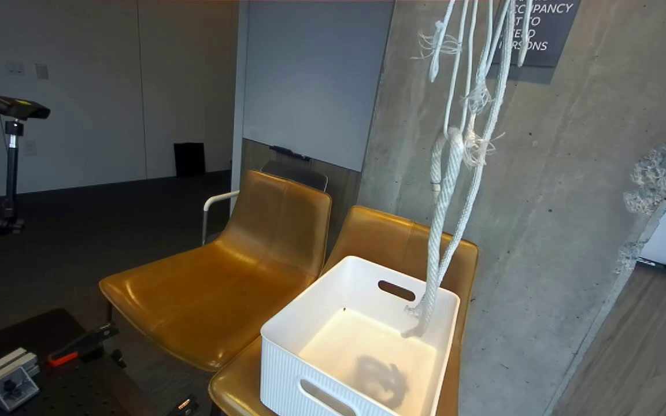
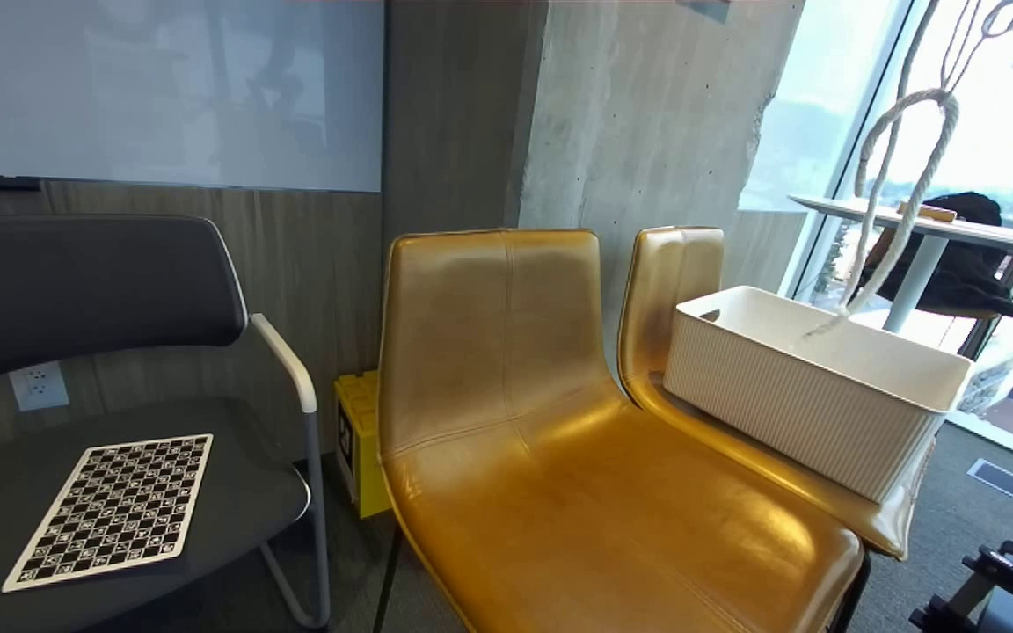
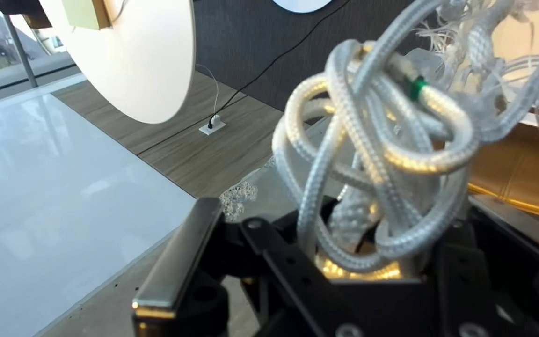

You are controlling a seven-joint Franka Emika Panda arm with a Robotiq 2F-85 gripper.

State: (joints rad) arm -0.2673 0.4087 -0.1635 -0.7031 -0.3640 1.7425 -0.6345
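The pincer [image 3: 351,224] pinches tangled white rope [image 1: 448,173] — likely light, limp, snag-prone, best held at a knot [image 1: 474,149] — over the bin [image 1: 284,370], past the edge of the dark bench [image 1: 87,387].

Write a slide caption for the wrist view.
Frayed, tangled white rope bunched in the gripper, with a rounded white tabletop beyond.
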